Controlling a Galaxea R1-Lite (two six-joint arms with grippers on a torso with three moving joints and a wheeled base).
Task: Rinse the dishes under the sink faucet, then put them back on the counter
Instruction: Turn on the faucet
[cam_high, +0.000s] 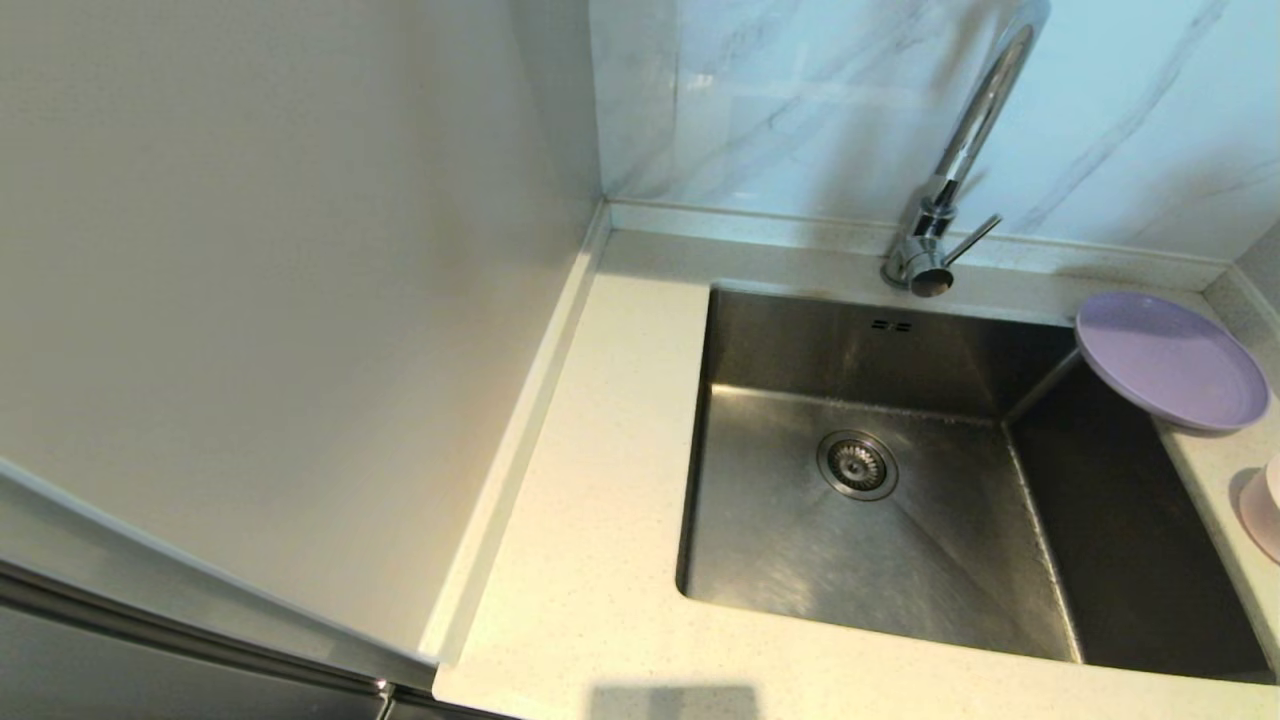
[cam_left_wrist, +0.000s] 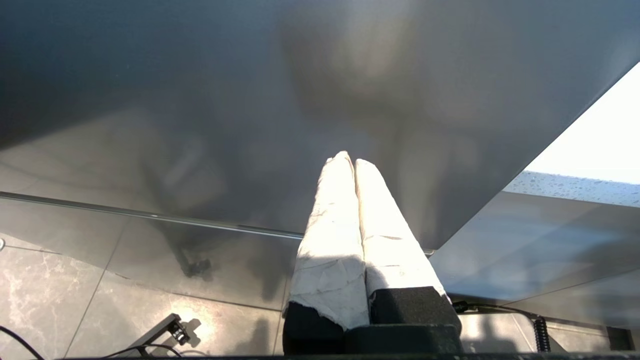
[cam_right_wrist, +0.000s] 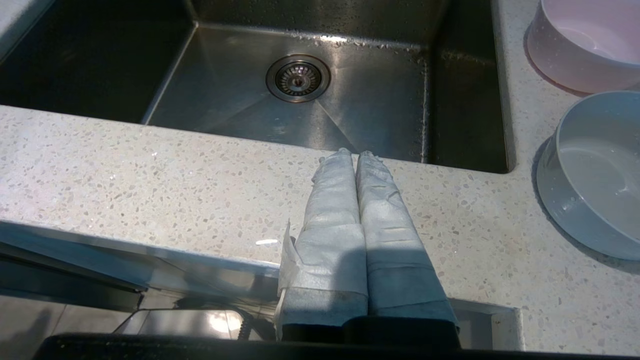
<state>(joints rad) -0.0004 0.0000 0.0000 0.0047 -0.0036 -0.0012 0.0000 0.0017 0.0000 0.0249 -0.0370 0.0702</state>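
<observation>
Two grippers closed and empty, right gripper (cam_right_wrist: 356, 154) above counter (cam_right_wrist: 150, 175) front edge, pink bowl (cam_right_wrist: 585, 42) ahead beside sink, lilac plate (cam_high: 1172, 360) flat overhanging basin corner, faucet (cam_high: 950, 170) upright, left gripper (cam_left_wrist: 350, 160) low before a cabinet front.

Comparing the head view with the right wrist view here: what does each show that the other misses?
Only the head view shows the sink faucet and the lilac plate overhanging the sink's far right corner. Only the right wrist view shows the right end effector, shut above the counter's front strip, and a grey bowl nearer than the pink one. Both show the sink basin, its drain and the pink bowl.
</observation>
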